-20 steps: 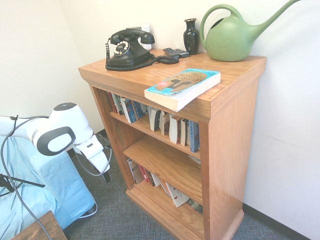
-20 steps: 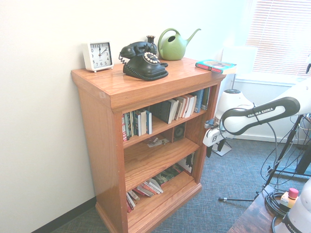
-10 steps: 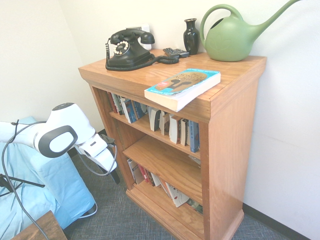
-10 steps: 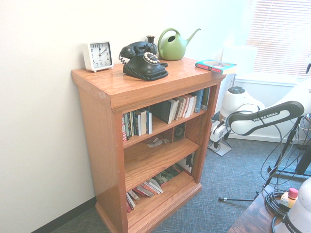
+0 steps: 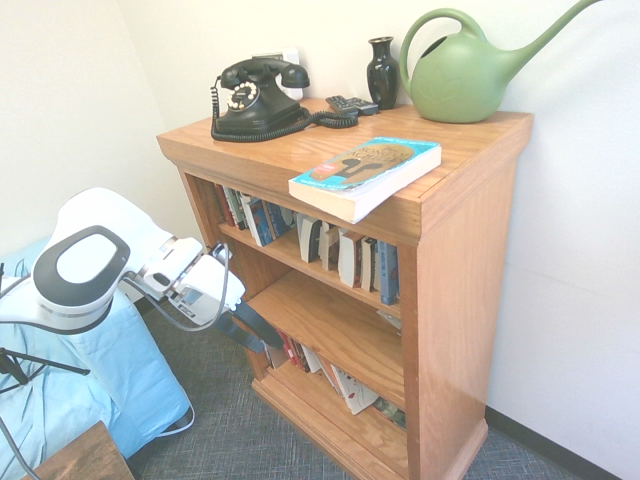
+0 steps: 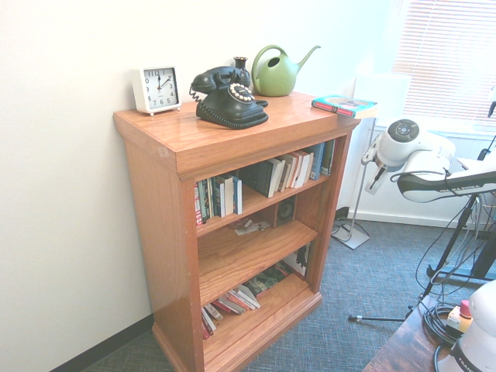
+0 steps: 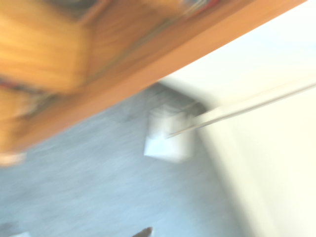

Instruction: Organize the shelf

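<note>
Fingers (image 5: 257, 332) open, empty. Above them, book (image 5: 365, 178) lies flat, unshelved; lower books (image 5: 352, 391) lean, need straightening.

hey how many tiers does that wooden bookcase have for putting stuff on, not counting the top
3. The upper tier holds a row of books; the middle tier is below it; the bottom tier has leaning books. None seems hidden.
</note>
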`<state>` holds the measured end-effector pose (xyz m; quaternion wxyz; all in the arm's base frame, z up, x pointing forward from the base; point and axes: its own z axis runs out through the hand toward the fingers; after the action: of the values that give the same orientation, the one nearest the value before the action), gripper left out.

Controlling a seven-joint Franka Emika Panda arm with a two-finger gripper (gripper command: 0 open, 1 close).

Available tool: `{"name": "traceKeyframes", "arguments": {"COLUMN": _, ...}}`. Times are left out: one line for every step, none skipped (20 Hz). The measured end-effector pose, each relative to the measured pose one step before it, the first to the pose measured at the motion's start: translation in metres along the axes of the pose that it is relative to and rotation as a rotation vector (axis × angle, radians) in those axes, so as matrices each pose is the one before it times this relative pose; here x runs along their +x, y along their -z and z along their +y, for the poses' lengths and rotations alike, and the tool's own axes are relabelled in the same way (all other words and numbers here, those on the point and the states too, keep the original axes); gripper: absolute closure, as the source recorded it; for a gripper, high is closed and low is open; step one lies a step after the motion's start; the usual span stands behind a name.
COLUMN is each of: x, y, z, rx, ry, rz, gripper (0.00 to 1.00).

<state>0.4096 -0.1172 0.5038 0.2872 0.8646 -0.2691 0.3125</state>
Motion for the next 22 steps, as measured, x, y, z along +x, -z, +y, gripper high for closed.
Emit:
{"name": "traceKeyframes", "arguments": {"x": 0.00713, "y": 0.00522, "z": 0.00583, "rx": -0.01403, "ry": 0.01704, "rz": 0.05538, "gripper": 0.00}}
{"name": "traceKeyframes", "arguments": {"x": 0.00687, "y": 0.00407, "z": 0.00523, "rx": -0.01370, "ry": 0.01635, "rz": 0.05378, "gripper": 0.00}}
{"name": "traceKeyframes", "arguments": {"x": 0.00620, "y": 0.00269, "z": 0.00457, "rx": -0.01674, "ry": 0.01486, "rz": 0.05256, "gripper": 0.00}}
{"name": "traceKeyframes", "arguments": {"x": 0.00671, "y": 0.00197, "z": 0.00413, "rx": -0.01677, "ry": 0.01271, "rz": 0.05487, "gripper": 0.00}}
{"name": "traceKeyframes", "arguments": {"x": 0.00612, "y": 0.00147, "z": 0.00332, "rx": -0.01605, "ry": 0.01048, "rz": 0.05376, "gripper": 0.00}}
{"name": "traceKeyframes", "arguments": {"x": 0.00622, "y": 0.00047, "z": 0.00419, "rx": -0.01684, "ry": 0.00699, "rz": 0.04975, "gripper": 0.00}}
{"name": "traceKeyframes", "arguments": {"x": 0.00498, "y": -0.00009, "z": 0.00374, "rx": -0.01896, "ry": 0.00271, "rz": 0.04325, "gripper": 0.00}}
{"name": "traceKeyframes", "arguments": {"x": 0.00453, "y": -0.00022, "z": 0.00184, "rx": -0.01671, "ry": 0.00346, "rz": 0.03163, "gripper": 0.00}}
{"name": "traceKeyframes", "arguments": {"x": 0.00461, "y": -0.00077, "z": 0.00089, "rx": -0.01679, "ry": 0.00218, "rz": 0.02073, "gripper": 0.00}}
{"name": "traceKeyframes", "arguments": {"x": 0.00508, "y": -0.00061, "z": -0.00020, "rx": -0.01513, "ry": 0.00330, "rz": 0.01486, "gripper": 0.00}}
{"name": "traceKeyframes", "arguments": {"x": 0.00439, "y": -0.00008, "z": -0.00235, "rx": -0.01143, "ry": 0.00454, "rz": 0.01140, "gripper": 0.00}}
{"name": "traceKeyframes", "arguments": {"x": 0.00428, "y": 0.00018, "z": -0.00377, "rx": -0.00924, "ry": 0.00891, "rz": 0.01237, "gripper": 0.00}}
{"name": "traceKeyframes", "arguments": {"x": 0.00424, "y": 0.00006, "z": -0.00384, "rx": -0.00927, "ry": 0.00465, "rz": 0.01221, "gripper": 0.00}}
{"name": "traceKeyframes", "arguments": {"x": 0.00565, "y": -0.00004, "z": -0.00404, "rx": -0.00805, "ry": 0.00286, "rz": 0.00917, "gripper": 0.00}}
{"name": "traceKeyframes", "arguments": {"x": 0.00620, "y": 0.00005, "z": -0.00411, "rx": -0.00315, "ry": 0.00113, "rz": 0.00722, "gripper": 0.00}}
{"name": "traceKeyframes", "arguments": {"x": 0.00578, "y": -0.00034, "z": -0.00381, "rx": -0.00192, "ry": 0.00055, "rz": 0.00643, "gripper": 0.00}}
{"name": "traceKeyframes", "arguments": {"x": 0.00540, "y": -0.00088, "z": -0.00335, "rx": -0.00204, "ry": 0.00026, "rz": 0.00546, "gripper": 0.00}}
{"name": "traceKeyframes", "arguments": {"x": 0.00501, "y": -0.00214, "z": -0.00244, "rx": -0.00108, "ry": 0.00011, "rz": 0.00525, "gripper": 0.00}}
{"name": "traceKeyframes", "arguments": {"x": 0.00378, "y": -0.00326, "z": -0.00251, "rx": -0.00032, "ry": 0.00071, "rz": 0.00264, "gripper": 0.00}}
{"name": "traceKeyframes", "arguments": {"x": 0.00389, "y": -0.00402, "z": -0.00240, "rx": -0.00122, "ry": -0.00042, "rz": 0.00124, "gripper": 0.00}}
{"name": "traceKeyframes", "arguments": {"x": 0.00440, "y": -0.00431, "z": -0.00255, "rx": -0.00169, "ry": -0.00054, "rz": 0.00185, "gripper": 0.00}}
{"name": "traceKeyframes", "arguments": {"x": 0.00445, "y": -0.00426, "z": -0.00366, "rx": -0.00052, "ry": 0.00030, "rz": 0.00210, "gripper": 0.00}}
